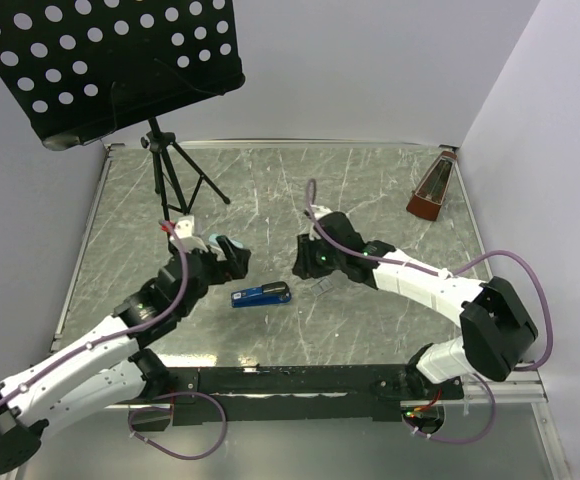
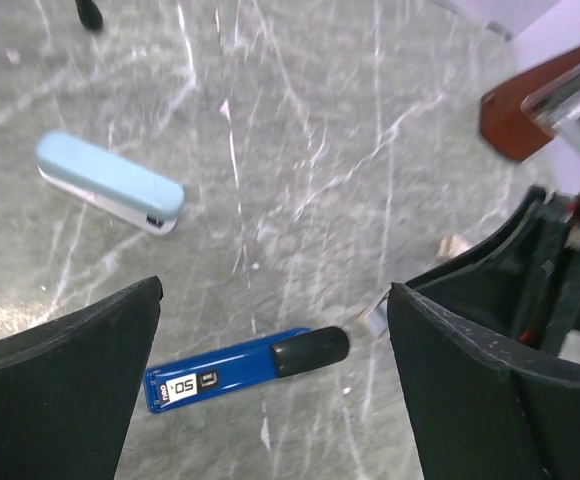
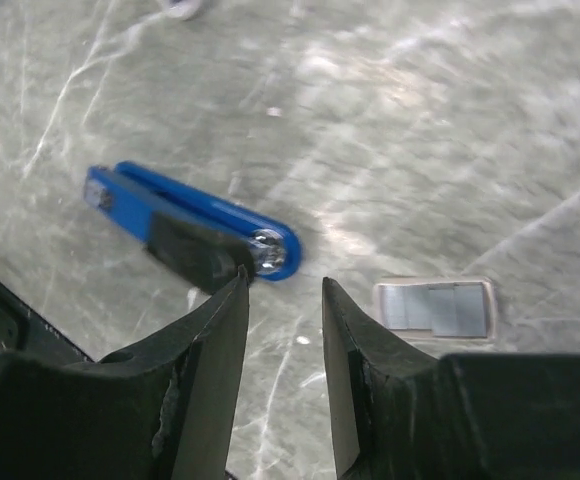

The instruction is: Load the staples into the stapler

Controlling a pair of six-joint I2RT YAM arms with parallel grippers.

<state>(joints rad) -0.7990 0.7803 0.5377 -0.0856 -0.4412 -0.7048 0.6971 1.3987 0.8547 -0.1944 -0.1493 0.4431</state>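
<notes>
The dark blue stapler (image 1: 260, 295) lies flat and closed on the grey marbled table, between both grippers. It also shows in the left wrist view (image 2: 235, 372) and in the right wrist view (image 3: 195, 232), black part and metal hinge pin toward me. The staples (image 3: 435, 307), a silvery strip in a small whitish tray, lie just right of the stapler (image 1: 323, 287). My left gripper (image 1: 232, 256) is wide open and empty above the stapler (image 2: 275, 335). My right gripper (image 3: 283, 290) is narrowly open and empty, hovering between the stapler's hinge end and the staples (image 1: 305, 258).
A light blue and white oblong object (image 2: 110, 182) lies left of the stapler, by the left gripper. A brown metronome (image 1: 432, 190) stands at the back right. A black music stand (image 1: 160, 160) stands at the back left. Walls enclose the table.
</notes>
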